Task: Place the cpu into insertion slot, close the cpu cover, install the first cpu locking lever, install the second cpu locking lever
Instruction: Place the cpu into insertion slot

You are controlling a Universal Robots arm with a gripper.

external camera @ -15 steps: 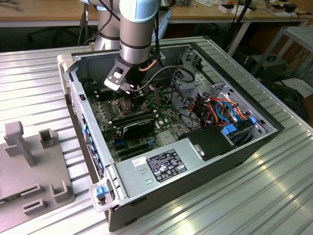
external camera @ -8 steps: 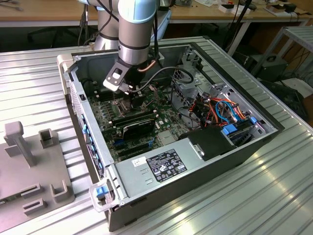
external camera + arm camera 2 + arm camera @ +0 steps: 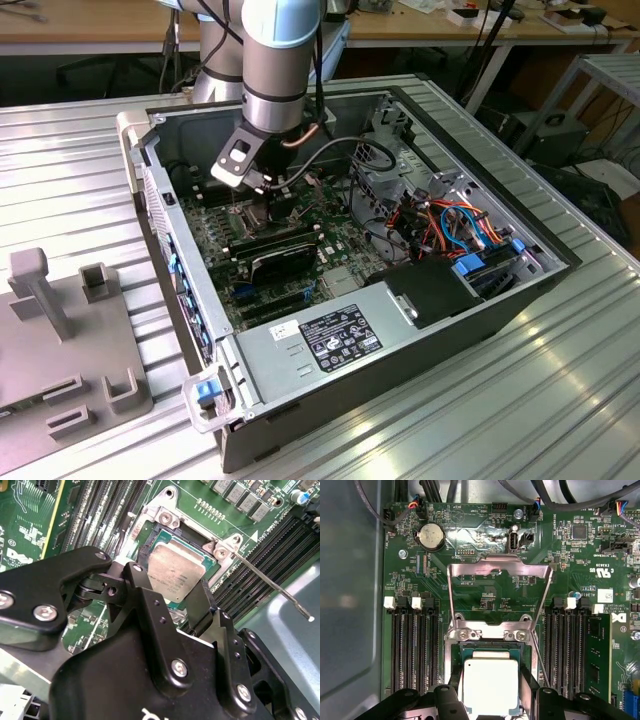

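Nearest the wrist cameras: gripper (image 3: 172, 586), black fingers (image 3: 144, 587) closed against two opposite edges of the cpu (image 3: 490, 682), silver-grey top left bare between them. Sits square over the insertion slot (image 3: 489, 647); cannot tell whether fully seated or a shade above the contacts. Judged light, rigid and thin, with a smooth metal top that offers no purchase, so the edges look the only sound place to hold. Probably fragile underneath, and the slot contacts likewise, so best kept level with no sideways drag. Just beyond the slot: cpu cover (image 3: 500, 566) swung open on its hinge, window frame lying back over the board, not yet closed. Flanking both sides: long black memory slots (image 3: 415, 650). First wrist view gives the whole open cover and its hinge screws. Second wrist view gives instead a thin locking lever (image 3: 270, 582) standing free, angled away from the slot corner, unlatched. Farthest out, exterior view: arm (image 3: 275, 60) reaching down into the open computer case (image 3: 285, 385) on a ribbed metal table (image 3: 500, 420).
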